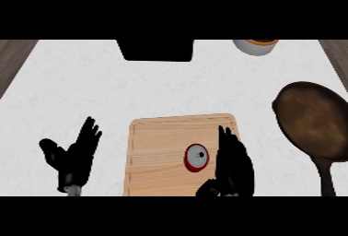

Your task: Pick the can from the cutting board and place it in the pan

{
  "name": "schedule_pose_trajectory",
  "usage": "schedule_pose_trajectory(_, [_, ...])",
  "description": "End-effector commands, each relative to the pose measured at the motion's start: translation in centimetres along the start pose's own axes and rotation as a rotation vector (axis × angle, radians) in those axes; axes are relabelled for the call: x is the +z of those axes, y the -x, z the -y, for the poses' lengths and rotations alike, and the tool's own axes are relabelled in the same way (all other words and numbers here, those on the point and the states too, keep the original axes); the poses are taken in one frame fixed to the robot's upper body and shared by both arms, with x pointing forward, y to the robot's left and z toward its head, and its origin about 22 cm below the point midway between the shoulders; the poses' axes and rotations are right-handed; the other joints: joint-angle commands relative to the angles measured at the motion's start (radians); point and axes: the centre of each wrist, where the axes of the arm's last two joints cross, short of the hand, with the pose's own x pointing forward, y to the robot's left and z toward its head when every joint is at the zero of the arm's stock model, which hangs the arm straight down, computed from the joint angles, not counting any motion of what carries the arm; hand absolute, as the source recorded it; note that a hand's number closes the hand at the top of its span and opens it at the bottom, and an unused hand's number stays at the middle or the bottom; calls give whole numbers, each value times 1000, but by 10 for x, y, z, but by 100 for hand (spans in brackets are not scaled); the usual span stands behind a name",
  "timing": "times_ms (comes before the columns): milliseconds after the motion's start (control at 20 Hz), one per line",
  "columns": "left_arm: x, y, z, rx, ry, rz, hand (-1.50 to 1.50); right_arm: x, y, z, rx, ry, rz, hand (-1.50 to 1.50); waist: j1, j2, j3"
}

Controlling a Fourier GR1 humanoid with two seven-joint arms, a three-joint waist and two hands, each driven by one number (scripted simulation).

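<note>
A small red can (196, 157) with a grey top stands on the light wooden cutting board (160, 143), toward its right side. My right hand (233, 165) is just to the can's right, over the board's right edge, open with straight fingers pointing away from me and the thumb low near the board's front. The hand is close beside the can without curling round it. A dark brown pan (314, 120) lies at the right of the counter, its handle (327, 177) running toward me. My left hand (73, 154) rests open left of the board, fingers up.
A black rectangular object (156, 50) sits at the back middle of the white counter. A white bowl with an orange inside (256, 46) stands at the back right. Dark wooden strips border the counter at the far left and far right.
</note>
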Motion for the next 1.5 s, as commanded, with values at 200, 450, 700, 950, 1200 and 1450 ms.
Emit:
schedule_pose_trajectory(200, [7, 11, 6, -1, 4, -4, 0, -2, -34, 14, 75, -104, -118, -150, -13, -5, 2])
schedule_pose_trajectory(450, [-9, 14, 3, 10, -7, -7, 0, 21, -38, 1, 14, -66, -73, -150, -24, -5, 2])
schedule_pose_trajectory(700, [3, 3, 0, 15, -21, 1, 0, -8, -30, -9, 20, -9, -82, -150, -20, -6, 3])
schedule_pose_trajectory(950, [-1, 13, -17, 10, -24, -18, 0, -19, -35, -18, 54, -31, -131, -150, -14, -4, 2])
schedule_pose_trajectory(1200, [-3, -11, -3, 5, -30, -20, 0, -9, -28, -40, 75, -54, 38, 150, -21, -6, 3])
schedule_pose_trajectory(1450, [-2, 3, -16, 23, -27, -10, 0, -16, -34, -33, 107, 15, 51, 150, -22, -6, 3])
